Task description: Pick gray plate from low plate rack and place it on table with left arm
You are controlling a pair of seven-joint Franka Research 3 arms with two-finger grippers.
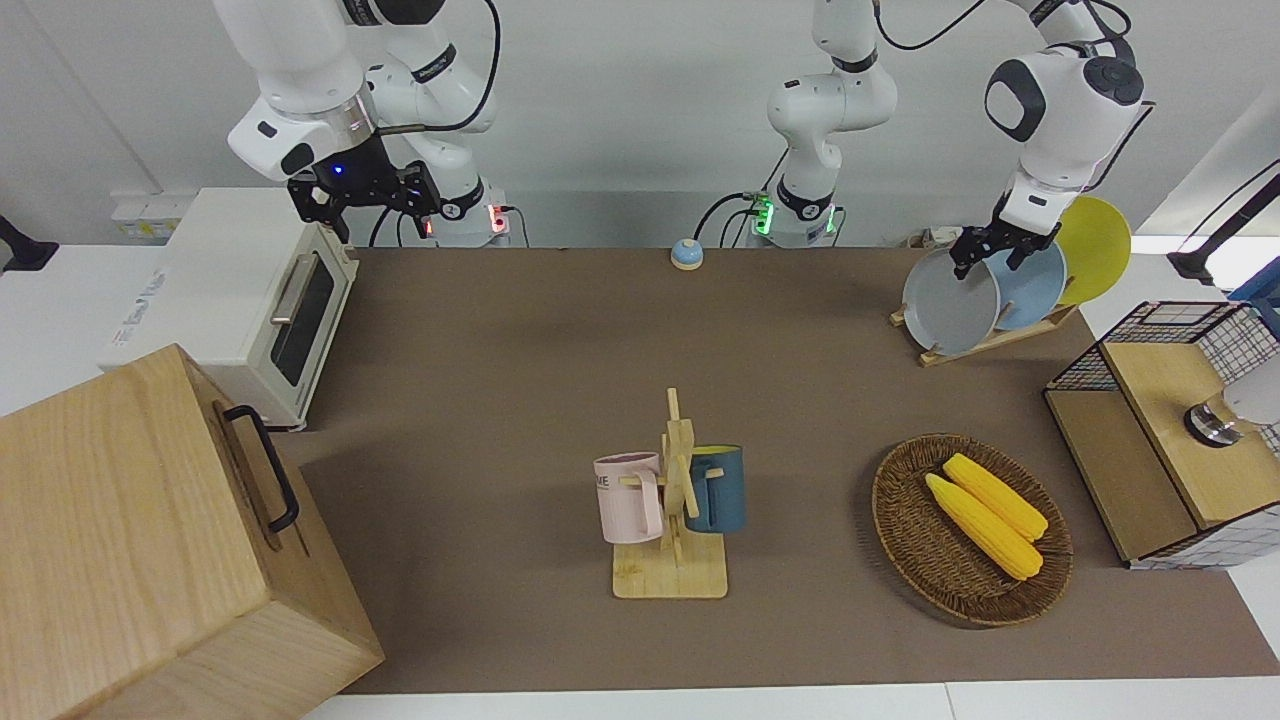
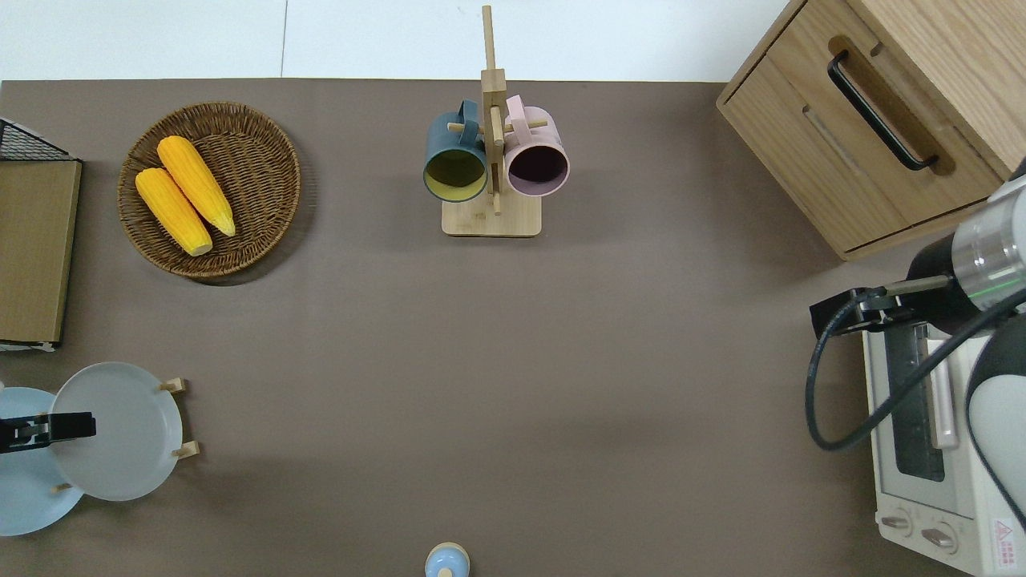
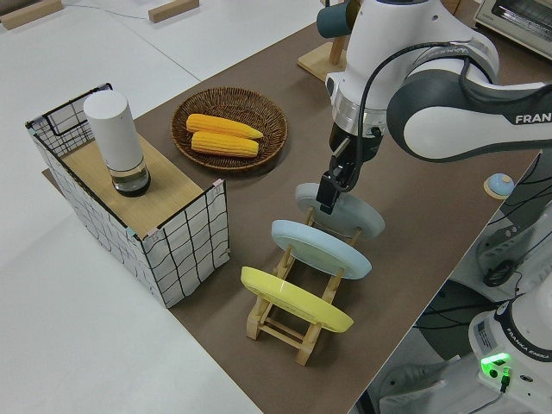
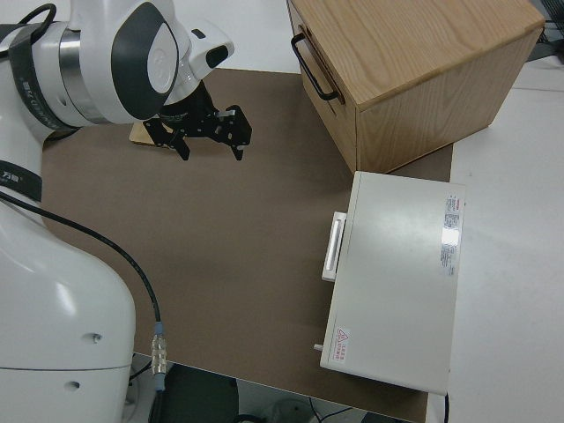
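At the right of the front view, the left gripper [image 1: 990,252] is starting to close on the top rim of the gray plate [image 1: 950,303], which stands slanted in the low plate rack [image 1: 985,343] beside the light blue plate [image 1: 1035,285]. Lifting and setting it on the table [image 1: 520,400] remain. The right gripper [image 4: 208,132], parked, is spread.

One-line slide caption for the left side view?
Left gripper at the top rim of the gray plate, which stands in the low plate rack beside blue and yellow plates.
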